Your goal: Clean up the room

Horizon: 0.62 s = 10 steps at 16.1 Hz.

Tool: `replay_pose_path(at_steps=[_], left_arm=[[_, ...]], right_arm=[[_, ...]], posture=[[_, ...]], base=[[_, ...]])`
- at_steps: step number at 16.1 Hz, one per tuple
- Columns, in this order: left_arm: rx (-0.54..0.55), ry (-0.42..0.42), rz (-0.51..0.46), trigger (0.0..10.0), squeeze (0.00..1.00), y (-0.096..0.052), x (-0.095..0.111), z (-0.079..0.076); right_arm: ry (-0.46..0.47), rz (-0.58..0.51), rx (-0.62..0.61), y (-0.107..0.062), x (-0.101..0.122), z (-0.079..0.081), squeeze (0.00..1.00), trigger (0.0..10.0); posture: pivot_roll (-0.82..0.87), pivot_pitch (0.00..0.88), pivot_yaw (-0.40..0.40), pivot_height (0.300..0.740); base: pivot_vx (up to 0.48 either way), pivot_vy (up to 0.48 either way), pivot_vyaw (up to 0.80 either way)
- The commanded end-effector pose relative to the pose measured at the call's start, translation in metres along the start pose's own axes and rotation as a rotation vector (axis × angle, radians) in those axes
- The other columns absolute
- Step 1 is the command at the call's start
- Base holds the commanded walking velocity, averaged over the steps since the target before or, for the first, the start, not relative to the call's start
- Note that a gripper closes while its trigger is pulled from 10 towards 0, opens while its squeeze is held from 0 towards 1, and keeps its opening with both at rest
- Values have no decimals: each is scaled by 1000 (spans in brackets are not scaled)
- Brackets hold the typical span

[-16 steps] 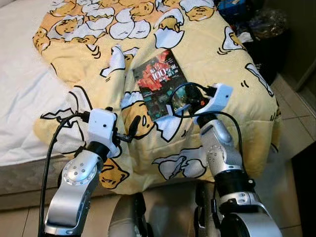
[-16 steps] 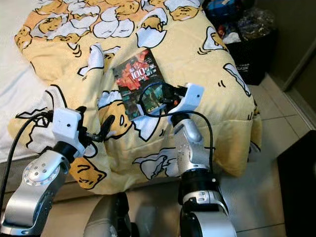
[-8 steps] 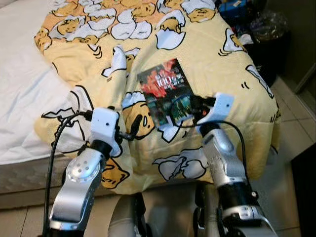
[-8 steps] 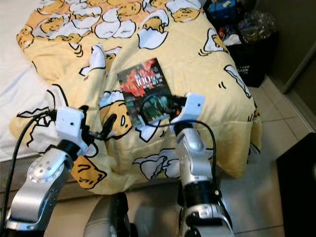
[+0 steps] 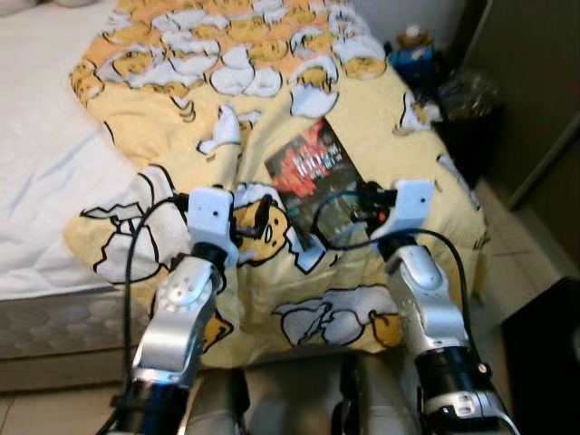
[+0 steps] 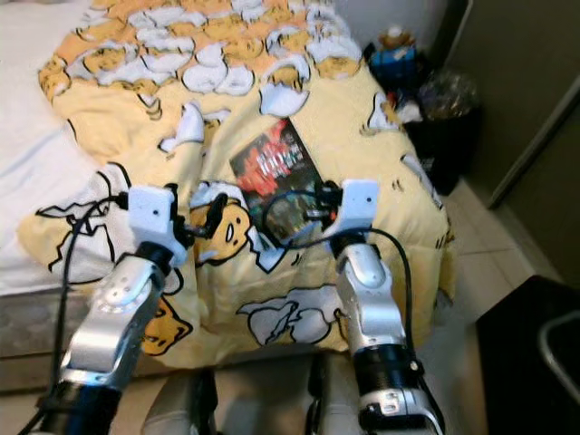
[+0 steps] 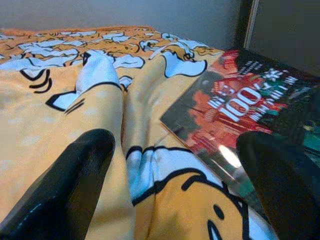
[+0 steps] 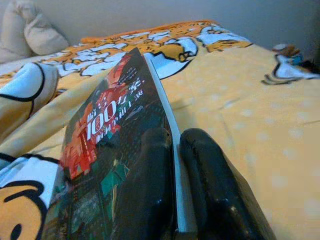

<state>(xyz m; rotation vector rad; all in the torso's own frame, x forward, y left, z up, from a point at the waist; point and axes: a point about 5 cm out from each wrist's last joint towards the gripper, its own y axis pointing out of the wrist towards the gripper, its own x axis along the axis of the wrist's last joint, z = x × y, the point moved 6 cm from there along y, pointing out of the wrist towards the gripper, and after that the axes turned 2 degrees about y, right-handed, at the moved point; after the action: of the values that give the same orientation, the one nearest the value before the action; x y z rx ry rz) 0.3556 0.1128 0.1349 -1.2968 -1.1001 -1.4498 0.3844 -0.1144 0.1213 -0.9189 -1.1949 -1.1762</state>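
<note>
Right wrist view puts the right gripper [image 8: 175,185] at work: its two black fingers [image 8: 150,190] are pinched on the near edge of a book [image 8: 110,125], one above the cover and one below it, with the white page edge running between them. The book, dark-covered with red artwork and white lettering, lies on the yellow egg-print blanket [image 5: 362,109] near the foot-end edge of the bed [image 5: 45,181], closer to its right corner, and its gripped edge looks tilted up off the cloth.

The left gripper [image 7: 175,175] hovers just beside the book's left edge, fingers spread wide and holding nothing.

The step in hand appears to be picking the book off the bed as part of tidying the room. The next move likely calls for a steady lift by that one thin edge, keeping the cover from flopping open or sliding out; the free gripper is well placed to support the far side if needed.

Against the frames of a second ago, the head camera has risen and tipped, bringing the dark clutter [image 5: 453,91] past the bed's right corner into fuller view. The book's near edge now sits higher between the right gripper's fingers, and the left arm reaches closer to the book.
</note>
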Motion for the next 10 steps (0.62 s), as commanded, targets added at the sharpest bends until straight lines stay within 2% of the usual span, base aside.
replay_pose_path(at_steps=[1, 3, 5, 6, 7, 10], left_arm=[[36, -24, 1, 10000, 0, 2, -3, 8], [66, -41, 11, 10000, 0, 3, -9, 16], [56, 3, -15, 10000, 0, 6, -2, 24], [42, -14, -25, 10000, 0, 8, 2, 24], [56, -39, -25, 10000, 0, 10, 3, 27], [86, -23, -11, 10000, 0, 18, -1, 26]], right_arm=[[-16, -28, -15, -3, 5, -10, 0, 0], [-31, -43, -46, -6, 8, -21, 0, 0], [-27, -99, -101, -7, 22, -35, 0, 0], [-18, -106, -121, -7, 23, -39, 0, 0], [-21, -111, -131, -7, 24, -40, 0, 0], [-32, -105, -118, -3, 23, -38, 0, 0]], posture=[[-40, 0, -8, 679], [-47, 0, -5, 699], [-43, 0, -9, 719], [-47, 0, -6, 729], [-53, 0, -4, 739], [-63, 0, -9, 740]], base=[[0, 0, 0], [0, 0, 0], [0, 0, 0], [0, 0, 0], [0, 0, 0], [0, 0, 0]])
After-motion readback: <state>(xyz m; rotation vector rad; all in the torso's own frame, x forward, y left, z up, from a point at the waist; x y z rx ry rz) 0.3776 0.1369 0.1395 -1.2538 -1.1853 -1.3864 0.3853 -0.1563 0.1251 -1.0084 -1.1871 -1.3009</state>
